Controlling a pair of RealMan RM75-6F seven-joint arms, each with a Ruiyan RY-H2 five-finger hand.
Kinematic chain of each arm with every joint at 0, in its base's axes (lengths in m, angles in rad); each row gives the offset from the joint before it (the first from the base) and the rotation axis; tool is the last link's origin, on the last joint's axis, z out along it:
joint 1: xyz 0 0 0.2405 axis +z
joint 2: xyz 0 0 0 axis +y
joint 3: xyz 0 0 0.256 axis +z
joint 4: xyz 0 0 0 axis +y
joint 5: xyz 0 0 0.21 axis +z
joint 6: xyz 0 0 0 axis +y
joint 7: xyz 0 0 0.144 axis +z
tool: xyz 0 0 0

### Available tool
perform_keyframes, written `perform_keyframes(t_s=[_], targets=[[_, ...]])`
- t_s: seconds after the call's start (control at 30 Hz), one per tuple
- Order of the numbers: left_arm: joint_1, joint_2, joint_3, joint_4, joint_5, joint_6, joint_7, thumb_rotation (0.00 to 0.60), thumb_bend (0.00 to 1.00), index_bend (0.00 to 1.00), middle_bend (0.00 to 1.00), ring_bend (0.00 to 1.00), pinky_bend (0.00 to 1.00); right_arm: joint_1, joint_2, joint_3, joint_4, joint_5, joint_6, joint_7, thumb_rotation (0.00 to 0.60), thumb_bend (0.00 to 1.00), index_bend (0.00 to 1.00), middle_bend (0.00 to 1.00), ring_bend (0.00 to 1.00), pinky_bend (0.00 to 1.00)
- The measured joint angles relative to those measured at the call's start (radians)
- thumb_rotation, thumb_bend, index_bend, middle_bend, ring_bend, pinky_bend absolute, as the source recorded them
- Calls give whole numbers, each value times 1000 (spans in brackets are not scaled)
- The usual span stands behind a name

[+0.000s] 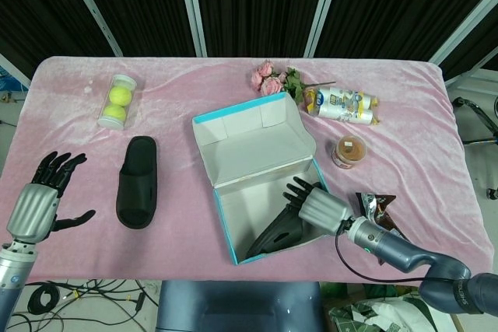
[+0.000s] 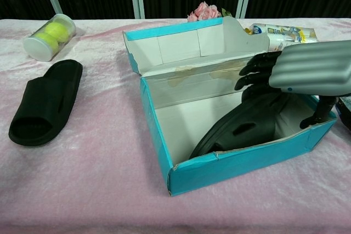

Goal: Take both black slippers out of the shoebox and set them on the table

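- Right hand (image 1: 315, 205): fingers spread, holding nothing, over slipper in shoebox (image 2: 241, 127).
- Left hand (image 1: 40, 196): spread wide, holding nothing.
- Other slipper (image 1: 138, 181) lies on table (image 1: 194, 106).

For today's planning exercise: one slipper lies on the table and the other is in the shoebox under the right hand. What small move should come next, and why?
Probably close the fingers on the slipper. The right hand hovers over it inside the shoebox, fingers apart, nothing held.

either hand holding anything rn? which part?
No. Left hand is open over bare table. Right hand hovers over the boxed slipper, fingers spread, no grip visible.
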Motion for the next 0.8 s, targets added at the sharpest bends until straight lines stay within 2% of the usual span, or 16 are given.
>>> perform_keyframes(t_s=[0.1,0.17,0.23,0.33,0.5,0.8], targets=[[5,-2,0,12,0,-2,-15,600,0,1,176,74,19,15,-18,3,6,21,-21,-10,600,87,313,136,3,53],[9,-4,0,19,0,-2,-27,600,0,1,176,73,19,26,-33,4,12,34,-39,-17,600,169,388,201,27,58],[14,-7,0,28,-1,0,-41,600,0,1,176,73,19,38,-49,5,18,43,-52,-21,600,254,503,309,99,100],[21,-10,-2,44,0,4,-59,600,0,1,177,74,19,52,-75,7,30,51,-56,-15,600,320,618,413,178,127],[29,-15,-2,61,3,9,-79,600,0,1,179,74,19,61,-99,13,49,48,-19,41,600,339,662,444,205,128],[37,-22,-5,78,5,3,-95,600,0,0,181,74,19,60,-126,21,97,22,124,210,600,337,677,448,207,128]])
